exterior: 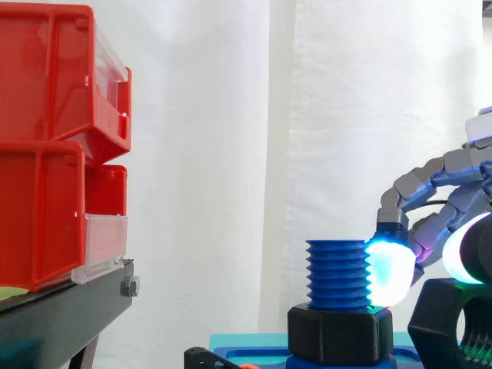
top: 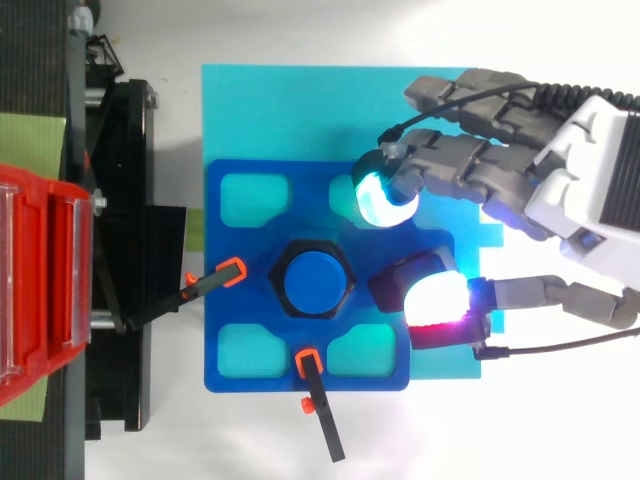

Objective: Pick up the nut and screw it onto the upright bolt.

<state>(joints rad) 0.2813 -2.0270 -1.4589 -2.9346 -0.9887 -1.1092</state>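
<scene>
A white table point(top: 250, 440) carries a cyan mat point(top: 300, 110) and, just beside it, a black stand point(top: 125, 150) holding red bins point(top: 40, 280).

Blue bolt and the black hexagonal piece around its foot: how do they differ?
The blue bolt is round and threaded; the black hexagonal piece is six-sided with flat faces. The bolt is narrower, the piece wider. The bolt rises well above the piece, which sits low. Both share one upright axis on the blue plate.
</scene>
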